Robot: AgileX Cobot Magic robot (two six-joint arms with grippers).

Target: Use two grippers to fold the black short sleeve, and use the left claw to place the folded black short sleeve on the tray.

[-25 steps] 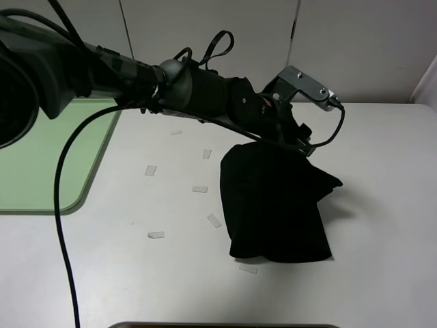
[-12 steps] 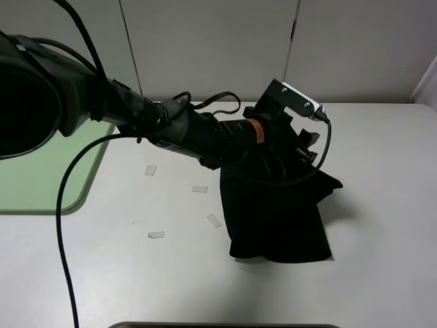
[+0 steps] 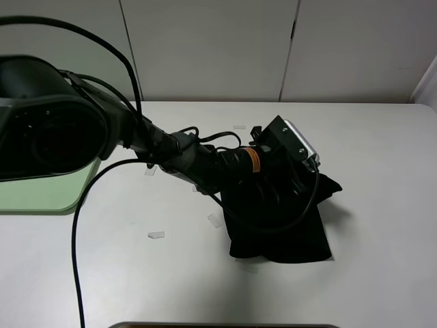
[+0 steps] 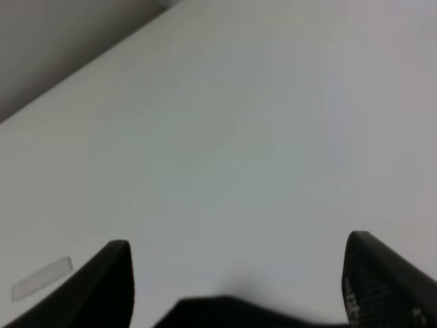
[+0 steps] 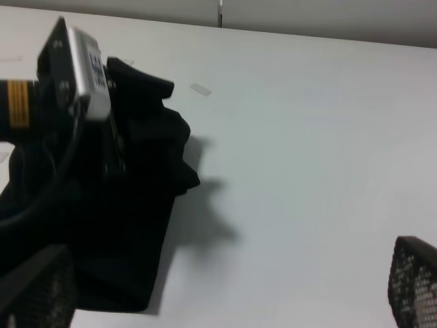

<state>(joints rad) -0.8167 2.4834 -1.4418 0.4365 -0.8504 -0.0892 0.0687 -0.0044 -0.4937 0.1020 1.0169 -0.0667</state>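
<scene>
On the table right of centre, folded black short sleeve [image 3: 280,219] lies long axis front-to-back. Left claw [image 3: 300,174] hovers above its far part, jaws part-open, grip unclear. Tray [image 3: 41,195] far left.

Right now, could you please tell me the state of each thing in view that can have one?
black short sleeve: folded into a compact bundle, lying on the table, not on the tray.
tray: on the table at the left, no shirt on it.
left gripper: jaws apart, raised above the shirt's far part.
right gripper: jaws wide open, holding nothing, away from the shirt.
</scene>
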